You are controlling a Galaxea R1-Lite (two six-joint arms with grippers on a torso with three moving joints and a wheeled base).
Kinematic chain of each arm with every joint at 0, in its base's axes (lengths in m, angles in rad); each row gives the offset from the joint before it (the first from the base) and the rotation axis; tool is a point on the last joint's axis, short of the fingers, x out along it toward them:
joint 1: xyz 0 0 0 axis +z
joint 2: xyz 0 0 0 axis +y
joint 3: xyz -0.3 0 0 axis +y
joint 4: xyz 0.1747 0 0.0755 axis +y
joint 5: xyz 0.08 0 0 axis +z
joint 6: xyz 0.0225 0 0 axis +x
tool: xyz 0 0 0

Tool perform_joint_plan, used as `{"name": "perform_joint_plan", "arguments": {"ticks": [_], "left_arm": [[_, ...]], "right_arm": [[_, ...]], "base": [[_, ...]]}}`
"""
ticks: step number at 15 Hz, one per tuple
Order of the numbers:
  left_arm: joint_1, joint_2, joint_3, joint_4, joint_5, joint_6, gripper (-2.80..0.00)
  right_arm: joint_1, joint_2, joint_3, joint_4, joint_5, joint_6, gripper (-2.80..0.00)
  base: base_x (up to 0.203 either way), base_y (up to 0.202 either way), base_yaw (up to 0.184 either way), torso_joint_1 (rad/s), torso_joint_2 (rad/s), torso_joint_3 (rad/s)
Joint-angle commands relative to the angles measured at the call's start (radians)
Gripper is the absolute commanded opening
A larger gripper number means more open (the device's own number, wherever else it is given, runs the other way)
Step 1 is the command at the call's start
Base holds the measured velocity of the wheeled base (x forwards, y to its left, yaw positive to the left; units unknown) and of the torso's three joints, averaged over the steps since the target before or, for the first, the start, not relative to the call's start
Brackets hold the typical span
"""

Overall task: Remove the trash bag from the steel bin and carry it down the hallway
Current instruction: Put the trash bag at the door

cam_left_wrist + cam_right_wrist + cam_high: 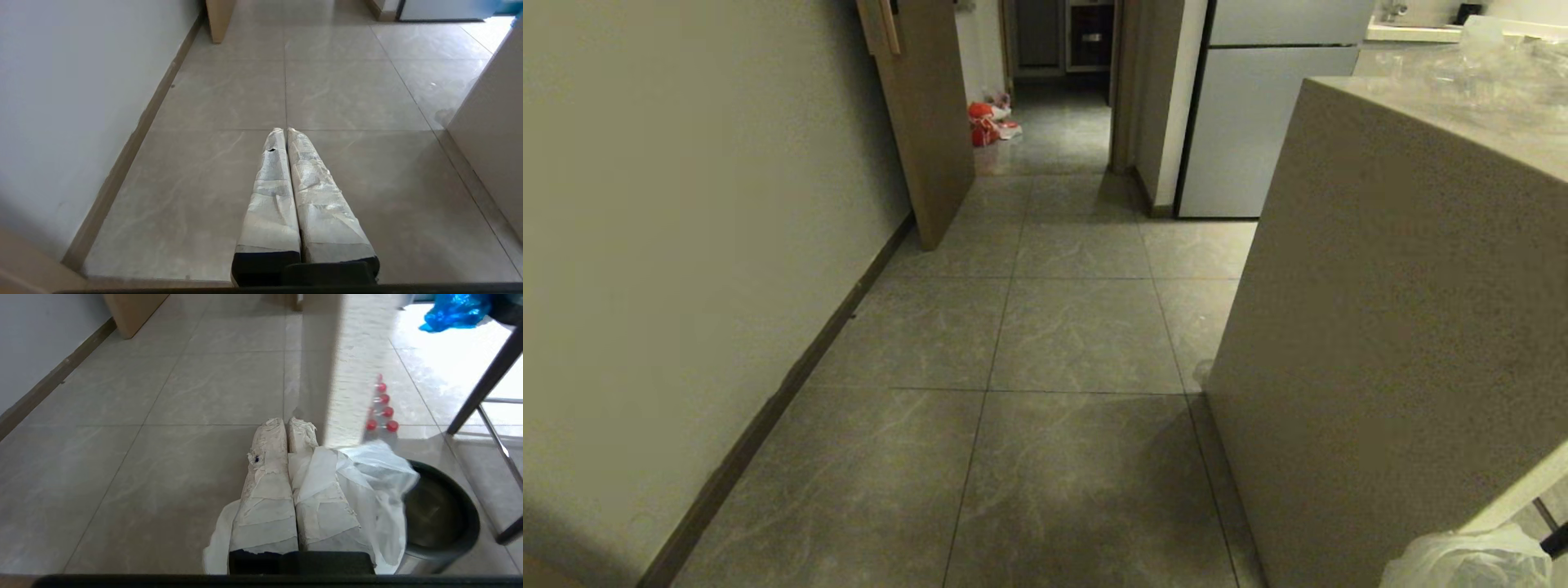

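Note:
My right gripper (287,426) is shut on the trash bag (380,473). The thin whitish plastic is pinched between the taped fingers and drapes over one of them. In the head view a bit of the trash bag (1470,559) shows at the bottom right corner. The steel bin (433,510) stands just beside and below the gripper, its dark inside bare. The bag hangs partly over its black rim. My left gripper (284,132) is shut with nothing in it, held above the grey tiles. The hallway (1078,335) runs straight ahead.
A tall beige counter block (1388,327) closes in the right side and a pale wall (686,204) the left. Ahead stand an open wooden door (927,122) and a silver-grey fridge (1250,122). An orange-red bag (984,122) lies at the far end. Red-capped bottles (382,406) and a dark leg (486,379) are near the bin.

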Motion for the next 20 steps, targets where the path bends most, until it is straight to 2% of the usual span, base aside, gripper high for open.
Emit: {"name": "perform_joint_plan", "arguments": {"ticks": [1, 6, 13, 20], "left_arm": [[0.001, 0.000, 0.002, 0.000, 0.001, 0.001, -2.80], [0.001, -0.002, 0.002, 0.000, 0.001, 0.002, -2.80], [0.001, 0.000, 0.002, 0.000, 0.002, -0.001, -2.80], [0.001, 0.000, 0.002, 0.000, 0.001, -0.002, -2.80]], "right_arm": [[0.000, 0.000, 0.004, 0.001, 0.000, 0.000, -2.80], [0.000, 0.000, 0.004, 0.001, 0.001, 0.000, -2.80], [0.000, 0.000, 0.004, 0.001, 0.000, 0.000, -2.80], [0.000, 0.000, 0.004, 0.001, 0.000, 0.000, -2.80]], "base": [[0.000, 0.000, 0.000, 0.000, 0.00, 0.000], [0.001, 0.127, 0.001, 0.002, 0.00, 0.002], [0.008, 0.000, 0.000, 0.001, 0.00, 0.000], [0.184, 0.000, 0.001, 0.004, 0.00, 0.005]]}}
